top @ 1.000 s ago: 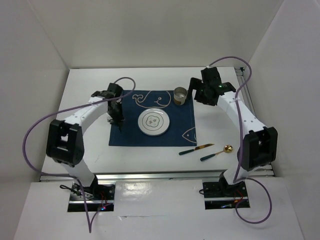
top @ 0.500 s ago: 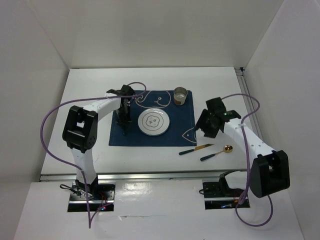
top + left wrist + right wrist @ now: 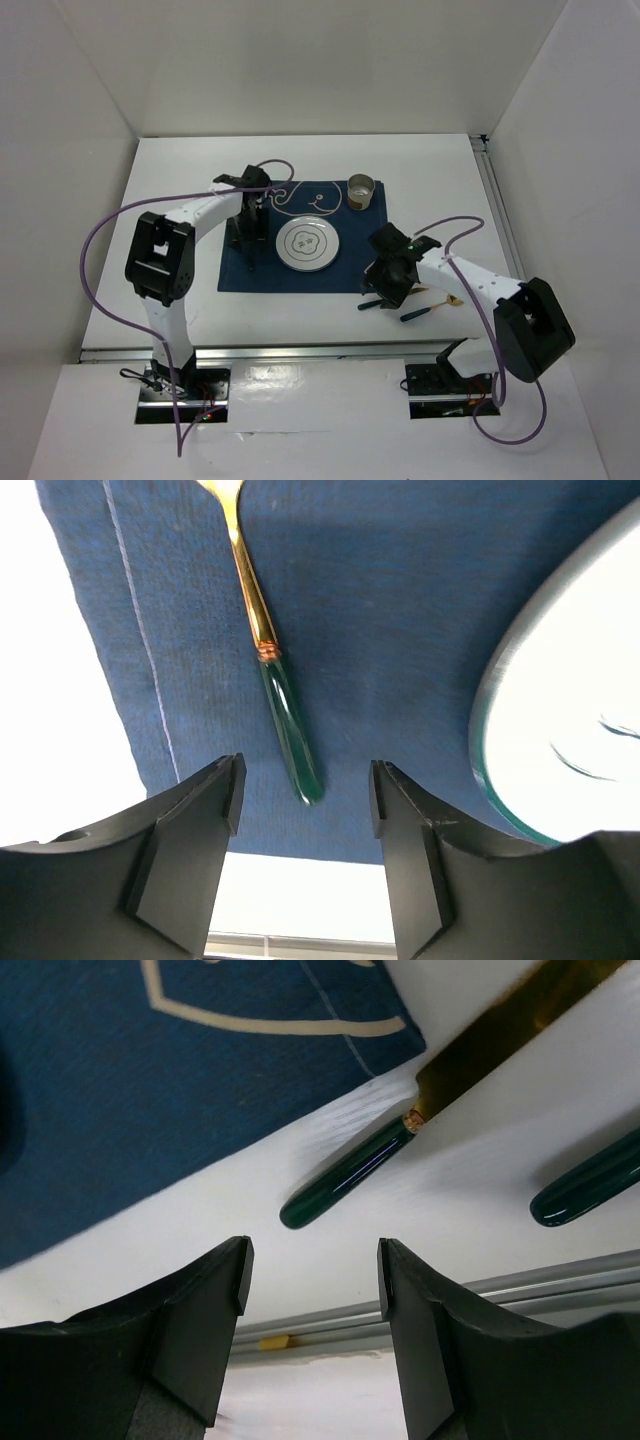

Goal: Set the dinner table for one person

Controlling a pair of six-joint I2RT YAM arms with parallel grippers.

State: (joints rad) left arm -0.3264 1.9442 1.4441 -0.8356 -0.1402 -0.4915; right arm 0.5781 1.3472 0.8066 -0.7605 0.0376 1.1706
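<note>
On the white dinner table (image 3: 180,180) lies a navy placemat (image 3: 355,240) with a white plate (image 3: 307,244) at its centre and a metal cup (image 3: 361,192) at its back right corner. A gold fork with a green handle (image 3: 270,670) rests on the mat left of the plate (image 3: 560,730). My left gripper (image 3: 247,245) hovers open over the fork's handle end (image 3: 305,780), not touching it. My right gripper (image 3: 383,290) is open just above the green-handled gold knife (image 3: 350,1185), which lies on the table off the mat's front right corner.
A green-handled spoon with a gold bowl (image 3: 435,305) lies right of the knife; its handle (image 3: 590,1190) shows in the right wrist view. The table's front rail runs close in front of the right gripper. White walls enclose the table on three sides.
The left jaws have opened, leaving the fork lying free on the mat. The right arm swept from beside the cup to the front, over the knife, its jaws narrowing somewhat.
</note>
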